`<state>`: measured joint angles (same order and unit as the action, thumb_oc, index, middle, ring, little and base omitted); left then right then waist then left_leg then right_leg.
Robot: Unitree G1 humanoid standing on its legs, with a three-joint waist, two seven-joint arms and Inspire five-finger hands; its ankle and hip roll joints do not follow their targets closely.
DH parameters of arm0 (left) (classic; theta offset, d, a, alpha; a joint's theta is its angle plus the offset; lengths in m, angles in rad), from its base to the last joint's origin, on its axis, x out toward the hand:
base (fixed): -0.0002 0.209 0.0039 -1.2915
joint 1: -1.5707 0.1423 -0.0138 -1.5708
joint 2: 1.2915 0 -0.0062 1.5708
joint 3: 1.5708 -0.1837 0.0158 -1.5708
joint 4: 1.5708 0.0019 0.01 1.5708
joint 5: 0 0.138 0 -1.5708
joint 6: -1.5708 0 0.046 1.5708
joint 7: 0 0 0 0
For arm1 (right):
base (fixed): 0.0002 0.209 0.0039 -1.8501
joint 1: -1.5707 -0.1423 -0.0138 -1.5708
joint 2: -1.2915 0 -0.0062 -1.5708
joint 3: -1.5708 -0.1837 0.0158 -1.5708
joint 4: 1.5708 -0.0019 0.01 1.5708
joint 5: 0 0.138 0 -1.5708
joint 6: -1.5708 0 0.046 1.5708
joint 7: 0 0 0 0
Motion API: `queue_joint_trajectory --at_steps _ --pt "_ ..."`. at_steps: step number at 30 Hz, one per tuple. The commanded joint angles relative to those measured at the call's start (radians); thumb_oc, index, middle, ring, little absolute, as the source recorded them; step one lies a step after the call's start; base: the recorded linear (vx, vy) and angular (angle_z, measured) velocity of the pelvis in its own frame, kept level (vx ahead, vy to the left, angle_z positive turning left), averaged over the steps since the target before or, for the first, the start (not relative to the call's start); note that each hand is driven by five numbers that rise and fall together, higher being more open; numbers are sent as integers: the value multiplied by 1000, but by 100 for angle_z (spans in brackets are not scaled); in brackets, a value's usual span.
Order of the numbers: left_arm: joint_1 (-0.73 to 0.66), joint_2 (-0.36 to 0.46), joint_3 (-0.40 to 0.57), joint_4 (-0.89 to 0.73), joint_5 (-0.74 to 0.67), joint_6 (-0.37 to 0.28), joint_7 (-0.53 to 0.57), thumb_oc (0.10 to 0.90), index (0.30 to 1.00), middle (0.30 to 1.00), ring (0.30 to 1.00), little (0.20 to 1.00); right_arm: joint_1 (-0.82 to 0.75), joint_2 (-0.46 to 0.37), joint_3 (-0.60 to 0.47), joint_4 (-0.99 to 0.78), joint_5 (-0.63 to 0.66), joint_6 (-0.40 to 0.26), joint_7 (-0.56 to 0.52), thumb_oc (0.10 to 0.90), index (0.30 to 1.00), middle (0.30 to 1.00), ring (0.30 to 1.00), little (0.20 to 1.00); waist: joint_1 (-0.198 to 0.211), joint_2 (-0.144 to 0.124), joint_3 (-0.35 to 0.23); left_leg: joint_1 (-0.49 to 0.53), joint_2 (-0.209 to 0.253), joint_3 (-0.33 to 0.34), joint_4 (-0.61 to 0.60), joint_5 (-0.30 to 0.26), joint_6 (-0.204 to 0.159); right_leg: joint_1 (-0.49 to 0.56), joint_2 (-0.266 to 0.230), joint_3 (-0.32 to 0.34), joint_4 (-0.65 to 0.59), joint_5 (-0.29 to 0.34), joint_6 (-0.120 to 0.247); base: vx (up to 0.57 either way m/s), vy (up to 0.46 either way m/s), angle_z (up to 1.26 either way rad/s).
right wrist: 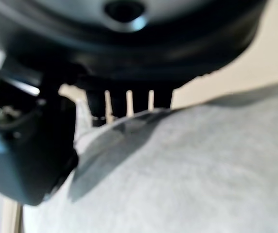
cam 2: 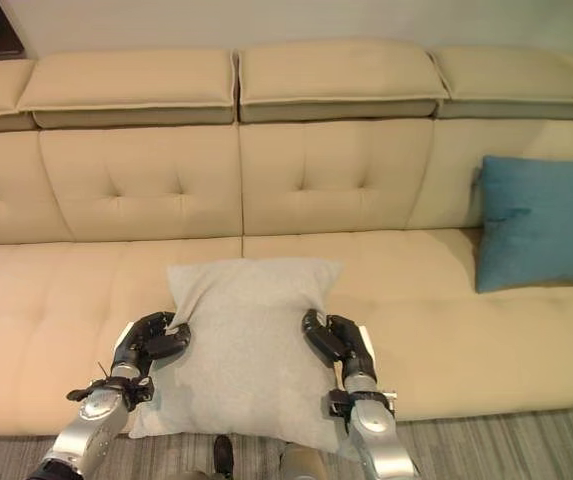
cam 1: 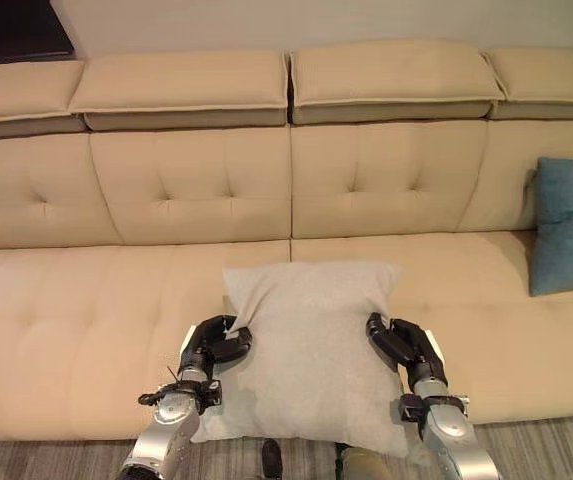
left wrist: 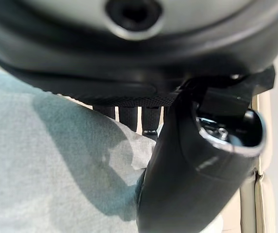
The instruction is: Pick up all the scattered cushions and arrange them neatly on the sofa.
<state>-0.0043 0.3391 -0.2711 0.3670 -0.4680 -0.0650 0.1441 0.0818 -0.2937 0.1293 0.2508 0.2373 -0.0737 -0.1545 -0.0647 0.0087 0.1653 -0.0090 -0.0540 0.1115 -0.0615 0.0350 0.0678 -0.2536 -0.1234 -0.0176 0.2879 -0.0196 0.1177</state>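
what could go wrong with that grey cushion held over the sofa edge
The grey cushion is pinched only at its side edges by the left hand and right hand, so it might slip free. Its lower part hangs past the sofa front, so released here it could slide off.

Pale grey cushion (cam 1: pixel 311 345), teal cushion (cam 2: pixel 541 220), beige tufted sofa (cam 1: pixel 126 190).

Two silver-grey metal forearms end in a glossy black left hand (cam 1: pixel 211 345) and a matching black right hand (cam 1: pixel 402 345), with dark collars at both wrists.
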Motion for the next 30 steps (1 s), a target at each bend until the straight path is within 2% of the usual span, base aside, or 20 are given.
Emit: queue_joint_trajectory --at_steps 1,3,5,8,9,11,13,17,18,19,23,30 --pt "-63 -39 -45 -166 25 -123 -60 400 300 300 300 300 -89 14 2 -176 0 -122 34 400 300 300 300 300 -1 -7 -70 -54 20 -68 76 -107 -36 59 64 -39 -64 -58 -7 95 -75 -12" --pt "-61 -42 -40 -167 37 -124 -61 400 300 300 300 300 -84 13 -3 -177 -3 -129 31 400 300 300 300 300 2 -14 -71 -50 12 -68 84 -114 -39 87 62 -59 -107 -56 -7 110 -101 -8" --pt "-63 -52 -42 -166 37 -125 -59 400 300 300 300 300 -82 11 -12 -169 -5 -127 23 400 300 300 300 300 1 -19 -80 -36 13 -79 77 -116 -52 122 83 -32 -140 -63 -22 120 -118 7" --pt "-74 -54 -45 -167 32 -129 -60 400 300 300 300 300 -85 -3 -24 -171 -3 -132 16 400 300 300 300 300 2 -20 -90 -38 18 -82 85 -121 -73 146 83 -46 -178 -54 -30 76 -112 22" --pt "-90 -56 -52 -166 27 -128 -59 400 300 300 300 300 -84 -15 -35 -175 7 -130 13 400 300 300 300 300 -4 -27 -91 -66 20 -88 155 -136 -94 168 79 -63 -208 -47 -40 77 -184 20" --pt "-99 -57 -56 -166 24 -128 -54 400 300 300 300 300 -88 -29 -41 -173 10 -130 4 400 300 300 300 300 -2 -33 -85 -101 23 -87 237 -153 -105 193 74 -74 -230 -48 -53 35 -102 54" --pt "-99 -59 -56 -169 22 -126 -53 400 300 300 300 300 -89 -35 -39 -172 11 -130 3 400 300 300 300 300 0 -32 -83 -111 28 -89 255 -157 -107 203 72 -75 -235 -52 -56 34 -3 27" --pt "-92 -58 -55 -171 24 -123 -55 400 300 300 300 300 -96 -43 -38 -166 5 -125 3 400 300 300 300 300 6 -26 -87 -126 48 -106 216 -131 -113 217 68 -69 -243 -60 -52 54 29 -4" --pt "-88 -59 -57 -171 25 -119 -53 400 300 300 300 300 -96 -44 -40 -167 4 -123 1 400 300 300 300 300 13 -26 -90 -144 56 -117 186 -106 -117 224 66 -69 -240 -64 -48 106 96 3" --pt "-82 -64 -57 -171 23 -120 -59 400 300 300 300 300 -91 -40 -43 -167 -1 -121 2 400 300 300 300 300 14 -15 -97 -137 61 -140 148 -100 -118 225 70 -58 -231 -76 -45 136 129 -1" --pt "-72 -59 -65 -178 26 -117 -68 400 300 300 300 300 -81 -37 -47 -167 -18 -115 3 400 300 300 300 300 5 -11 -108 -115 56 -131 137 -104 -110 235 60 -43 -234 -76 -42 88 95 -7" --pt "-47 -30 -41 -212 39 -117 -70 400 300 300 300 300 -96 -22 -24 -151 -37 -104 18 400 300 300 300 300 21 -11 -114 -74 43 -78 97 -118 -78 235 33 1 -248 -56 -14 68 126 -31"
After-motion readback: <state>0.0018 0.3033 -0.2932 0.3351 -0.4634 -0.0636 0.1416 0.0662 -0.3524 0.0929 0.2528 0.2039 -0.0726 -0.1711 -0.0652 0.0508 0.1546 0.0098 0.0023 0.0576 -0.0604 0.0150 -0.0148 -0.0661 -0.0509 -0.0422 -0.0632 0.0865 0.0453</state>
